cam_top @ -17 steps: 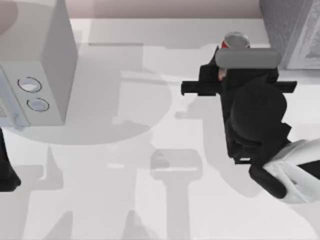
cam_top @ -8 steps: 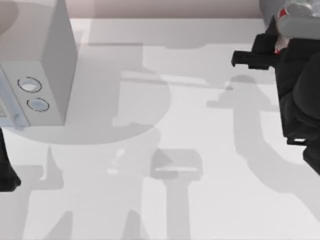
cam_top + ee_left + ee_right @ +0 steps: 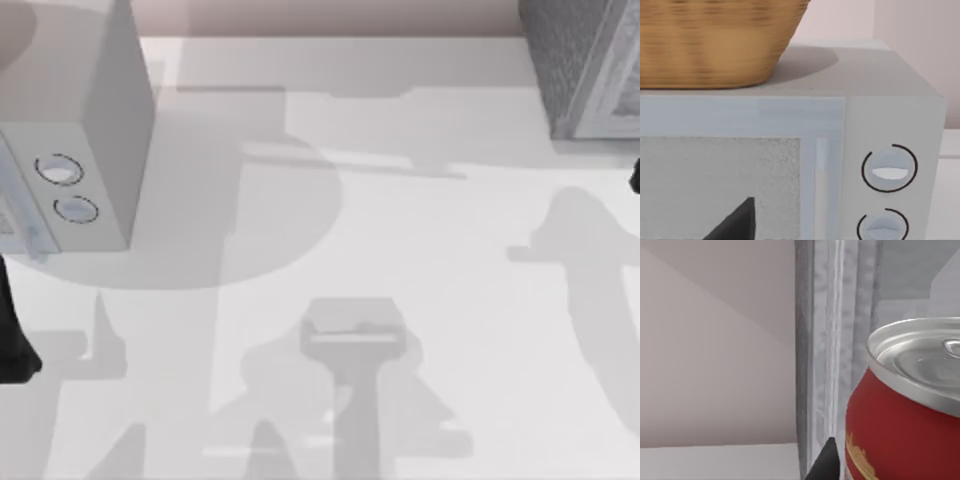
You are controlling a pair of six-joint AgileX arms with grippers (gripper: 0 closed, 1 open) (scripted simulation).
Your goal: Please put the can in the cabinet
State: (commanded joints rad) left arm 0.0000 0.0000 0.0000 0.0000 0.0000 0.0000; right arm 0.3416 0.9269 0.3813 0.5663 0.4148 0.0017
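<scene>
One can (image 3: 900,430), red with a silver top and a yellow mark on its side, upright and close up in the right wrist view, with part of its body past the frame edge. Directly beside it, a dark tip of the right claw (image 3: 827,460), touching or nearly touching the red wall; cannot tell whether apart, together or clamped. Just behind can and claw, the upright pale front edge of the one cabinet (image 3: 825,340), with plain wall next to it. From above, the cabinet (image 3: 585,60) in the upper right corner of the frame, cut off by the top and right edges, and a sliver of the right arm (image 3: 634,178) at the right edge just below it. Wide bare counter (image 3: 400,250) across the middle and bottom, crossed by shadows, with open room on every side. One pale grey box (image 3: 90,120) with two round dials (image 3: 58,170) at upper left, carrying one woven basket (image 3: 715,40) on top. Left arm (image 3: 12,340) parked at the lower left edge, near the box front; left claw (image 3: 735,222) a dark wedge before the box door, state impossible to tell.
</scene>
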